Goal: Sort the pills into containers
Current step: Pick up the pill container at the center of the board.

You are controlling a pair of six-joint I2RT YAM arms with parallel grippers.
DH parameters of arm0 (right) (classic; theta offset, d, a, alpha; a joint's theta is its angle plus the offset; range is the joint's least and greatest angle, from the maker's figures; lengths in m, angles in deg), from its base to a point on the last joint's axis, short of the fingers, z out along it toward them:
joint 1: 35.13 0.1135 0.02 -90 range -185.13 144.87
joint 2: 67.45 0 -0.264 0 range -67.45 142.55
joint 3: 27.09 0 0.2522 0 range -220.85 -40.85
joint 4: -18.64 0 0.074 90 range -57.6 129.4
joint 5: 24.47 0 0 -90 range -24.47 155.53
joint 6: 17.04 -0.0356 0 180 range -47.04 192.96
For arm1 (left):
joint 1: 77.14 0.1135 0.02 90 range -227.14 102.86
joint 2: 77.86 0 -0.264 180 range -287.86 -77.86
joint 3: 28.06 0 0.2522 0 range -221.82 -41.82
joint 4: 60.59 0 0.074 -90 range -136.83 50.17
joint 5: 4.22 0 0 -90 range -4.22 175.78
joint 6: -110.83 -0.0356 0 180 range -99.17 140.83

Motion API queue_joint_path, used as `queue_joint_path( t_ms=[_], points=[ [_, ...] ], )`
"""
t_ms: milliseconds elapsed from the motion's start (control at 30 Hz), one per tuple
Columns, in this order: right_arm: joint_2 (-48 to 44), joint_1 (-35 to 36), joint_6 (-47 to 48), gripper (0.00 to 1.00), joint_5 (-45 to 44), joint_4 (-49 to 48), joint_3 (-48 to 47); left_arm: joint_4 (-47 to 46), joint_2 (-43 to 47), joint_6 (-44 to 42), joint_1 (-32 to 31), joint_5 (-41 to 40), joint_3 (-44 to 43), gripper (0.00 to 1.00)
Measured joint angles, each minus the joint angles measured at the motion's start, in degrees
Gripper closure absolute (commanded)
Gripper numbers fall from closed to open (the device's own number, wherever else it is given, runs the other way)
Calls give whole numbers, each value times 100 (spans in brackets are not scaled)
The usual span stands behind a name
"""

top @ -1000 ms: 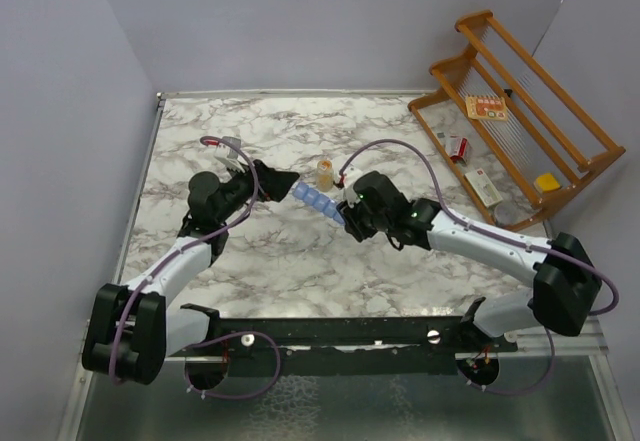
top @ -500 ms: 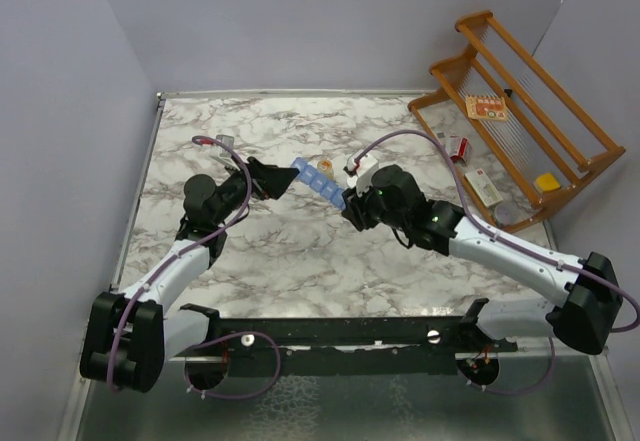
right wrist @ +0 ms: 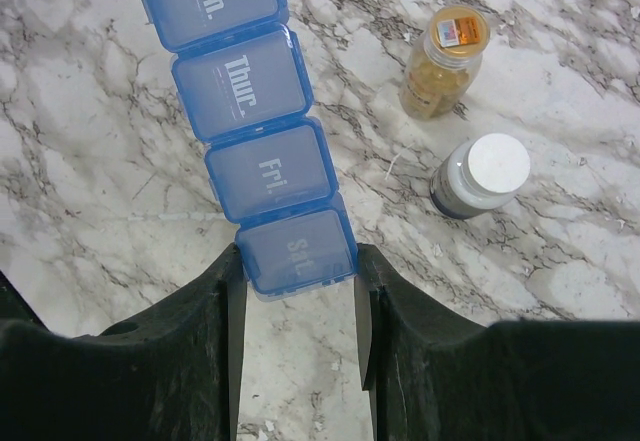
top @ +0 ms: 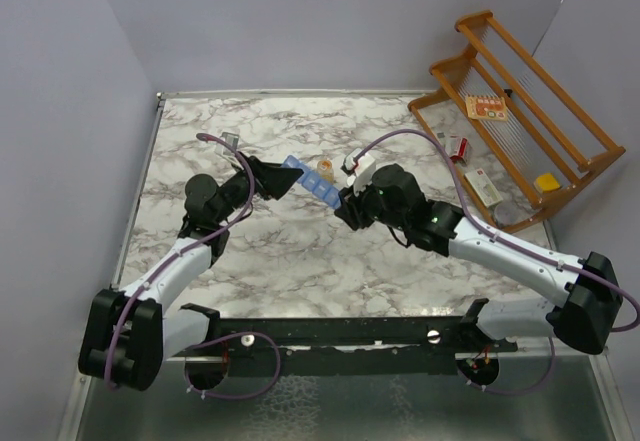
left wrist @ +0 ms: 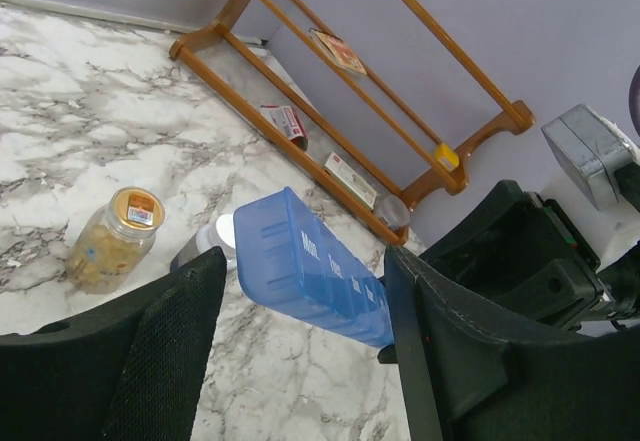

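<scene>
Above the table [top: 300, 261], right end effector [right wrist: 297, 256] clamps the containers' [right wrist: 250, 91] end; left end effector [left wrist: 305, 261], ajar, straddles them.

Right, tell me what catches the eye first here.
A blue weekly pill organizer is held over mid-table, its Sat end clamped in the right gripper while the left gripper flanks the other end. Beside it on the marble table stand an amber bottle and a dark bottle with a white cap. A wooden rack sits at the far right edge.
</scene>
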Motion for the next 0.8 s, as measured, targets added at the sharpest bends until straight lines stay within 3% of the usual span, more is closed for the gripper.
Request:
queue_joint_path(
  t_ms=[567,633,700,767,800],
  points=[
    [7,59,0,99,70,-44,0,-426,-219,177,-173,24,0,52],
    [9,61,0,99,70,-44,0,-426,-208,177,-173,22,0,63],
    [9,61,-2,99,68,-42,0,-431,-197,186,-173,20,0,84],
    [11,66,0,99,66,-44,4,-450,-190,260,-173,20,0,100],
    [20,66,2,99,66,-42,11,-476,-188,289,-179,20,0,100]
  ],
)
